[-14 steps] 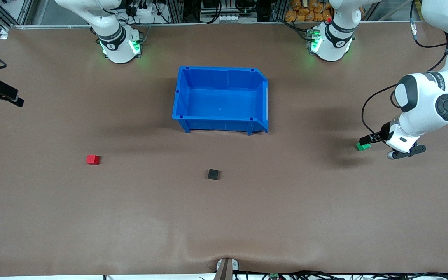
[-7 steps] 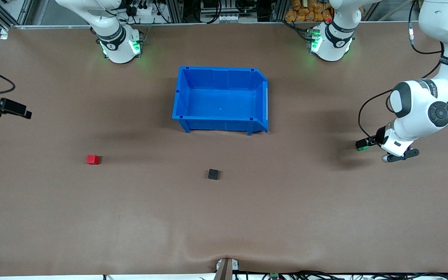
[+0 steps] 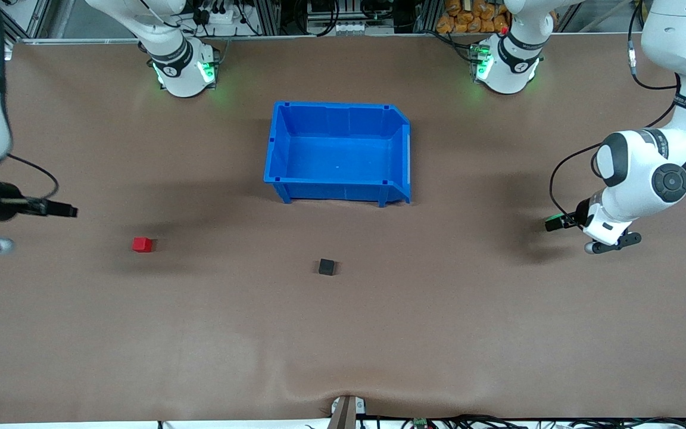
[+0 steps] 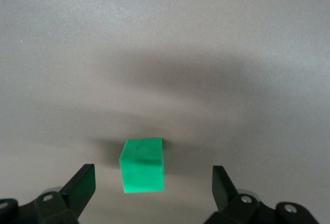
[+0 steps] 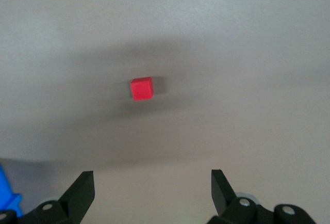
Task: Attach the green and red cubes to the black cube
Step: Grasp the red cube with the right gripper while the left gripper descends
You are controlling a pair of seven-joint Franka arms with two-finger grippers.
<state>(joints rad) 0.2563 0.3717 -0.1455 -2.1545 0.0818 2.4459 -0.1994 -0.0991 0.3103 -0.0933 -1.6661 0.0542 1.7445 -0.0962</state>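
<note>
The green cube (image 4: 143,165) sits on the table at the left arm's end. My left gripper (image 4: 153,184) is low over it and open, one finger on each side, neither touching. In the front view the left gripper (image 3: 558,222) covers nearly all of that cube. The red cube (image 3: 142,244) lies toward the right arm's end. My right gripper (image 3: 63,210) hangs open over the table short of it, and the red cube (image 5: 141,88) shows ahead of its empty fingers. The black cube (image 3: 327,267) rests alone mid-table, nearer the front camera than the bin.
A blue open bin (image 3: 271,143) stands mid-table in front of the two arm bases. The brown table cover has a wrinkle (image 3: 343,393) at the edge nearest the front camera.
The right arm has swung in toward the red cube, its gripper now lower and closer to it. The left gripper has sunk over the green cube, which now barely shows in the front view.
</note>
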